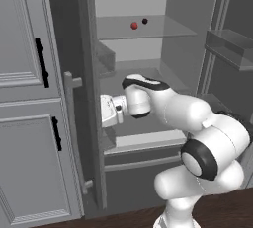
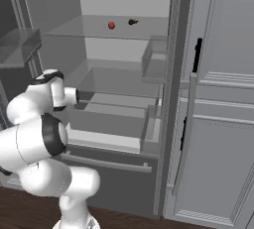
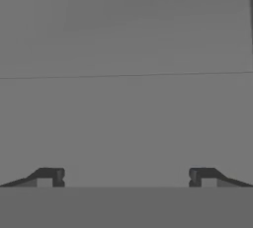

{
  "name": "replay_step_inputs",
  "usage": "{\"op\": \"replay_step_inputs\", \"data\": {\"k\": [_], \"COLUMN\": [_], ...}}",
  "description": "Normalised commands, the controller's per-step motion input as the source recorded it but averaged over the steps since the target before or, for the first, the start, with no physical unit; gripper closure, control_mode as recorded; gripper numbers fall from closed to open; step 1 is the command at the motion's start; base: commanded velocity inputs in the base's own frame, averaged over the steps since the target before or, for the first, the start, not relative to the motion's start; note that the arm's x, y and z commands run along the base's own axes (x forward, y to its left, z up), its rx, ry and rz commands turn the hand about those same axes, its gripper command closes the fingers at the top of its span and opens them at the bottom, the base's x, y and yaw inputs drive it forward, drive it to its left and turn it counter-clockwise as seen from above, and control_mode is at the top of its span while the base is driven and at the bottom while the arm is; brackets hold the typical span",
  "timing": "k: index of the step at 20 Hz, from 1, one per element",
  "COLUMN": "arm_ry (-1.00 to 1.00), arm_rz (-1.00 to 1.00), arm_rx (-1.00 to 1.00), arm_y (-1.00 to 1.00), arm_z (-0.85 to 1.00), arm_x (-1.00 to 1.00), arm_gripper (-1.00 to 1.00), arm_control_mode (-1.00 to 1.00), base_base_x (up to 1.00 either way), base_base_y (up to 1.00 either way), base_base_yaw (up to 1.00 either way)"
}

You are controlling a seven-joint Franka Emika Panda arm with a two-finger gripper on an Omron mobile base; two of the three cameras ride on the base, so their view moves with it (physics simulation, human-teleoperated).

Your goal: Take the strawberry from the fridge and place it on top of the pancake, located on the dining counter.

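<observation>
you have the fridge [image 1: 128,69] open straight ahead, with the strawberry [image 1: 134,25] on its upper glass shelf [image 1: 163,29] and a small dark fruit or vegetable with a stalk just beside it to the right, a little further back. panelled cabinets [image 1: 24,98] stand left of the fridge, and its open left door [image 1: 89,98] juts toward you between them and the interior. your gripper [image 3: 126,176] sits below that shelf, inside the left door and apart from the fruit.

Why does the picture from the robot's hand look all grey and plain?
In the hand view the gripper stands open, close to a flat grey surface with even light, no shadows. The base views are sharp: the strawberry sits on a see-through shelf in the fridge.
</observation>
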Motion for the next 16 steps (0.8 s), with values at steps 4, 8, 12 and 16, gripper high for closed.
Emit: {"op": "replay_step_inputs", "data": {"k": [4,8,12,16], "arm_ry": [0.08,0.0,0.0,0.0], "arm_rz": [0.0,0.0,0.0,0.0], "arm_rx": [-0.04,-0.01,-0.01,0.0], "arm_y": [0.7,0.26,0.0,-0.23], "arm_z": [0.0,0.0,0.0,0.0], "arm_x": [0.0,0.0,0.0,0.0], "arm_gripper": [-1.0,-1.0,-1.0,-1.0], "arm_control_mode": [-1.0,-1.0,-1.0,-1.0], "base_base_x": [0.0,0.0,0.0,0.0], "base_base_y": [0.0,0.0,0.0,0.0], "base_base_yaw": [0.0,0.0,0.0,0.0]}}
